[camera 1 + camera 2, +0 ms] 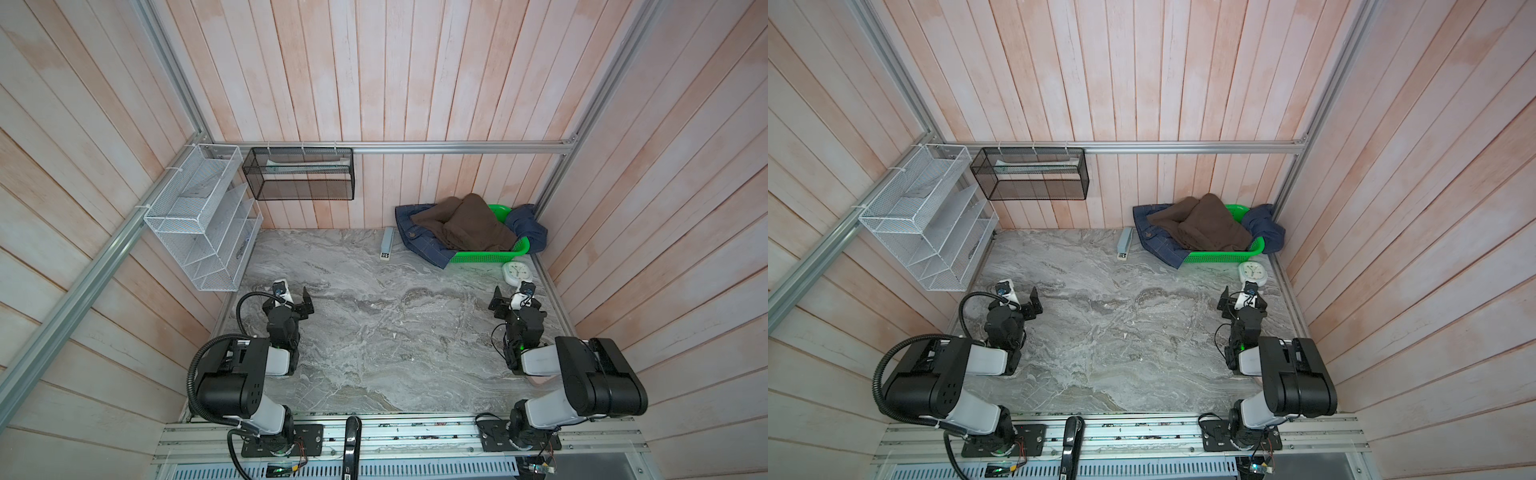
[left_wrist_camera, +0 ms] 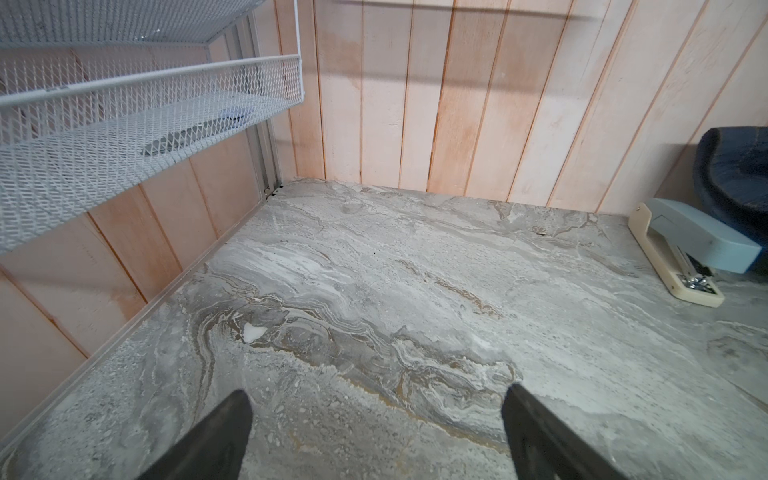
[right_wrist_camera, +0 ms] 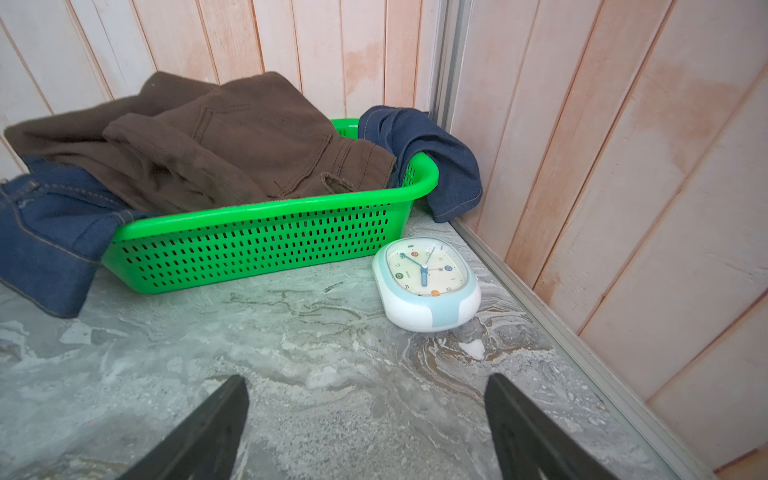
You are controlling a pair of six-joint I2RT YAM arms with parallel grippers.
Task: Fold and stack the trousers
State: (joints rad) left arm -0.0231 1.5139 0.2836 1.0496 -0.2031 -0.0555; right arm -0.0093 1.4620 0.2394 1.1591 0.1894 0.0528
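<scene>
Heads up, you're basically at square one here: nothing is folded and nothing is stacked yet. The trousers (image 3: 232, 137) are bunched in a loose brown heap in the green basket (image 3: 266, 245), ahead of your right tool (image 3: 368, 386) and a bit in toward the middle, piled on top of some blue jeans (image 3: 45, 232) that spill over both ends of the basket. Your right tool is wide open with nothing in it, hanging low over bare surface (image 1: 374, 332). The left tool (image 2: 376, 417) is the same, spread wide and empty, with the trousers well away across the surface on the far side from it. So I'd say the whole job is left: get the brown pair out, lay it flat in the middle, fold it, then stack it. Stuff to watch: a little white clock (image 3: 426, 282) lies face up just ahead of the right tool, between it and the near corner of the basket, so I'd guess a straight reach could clip it. The jeans underneath might get dragged along with the trousers too. A stapler (image 2: 685, 249) sits far ahead of the left tool, just beside the jeans, and the white wire rack (image 2: 124, 124) hangs on the wall on its outer side.
</scene>
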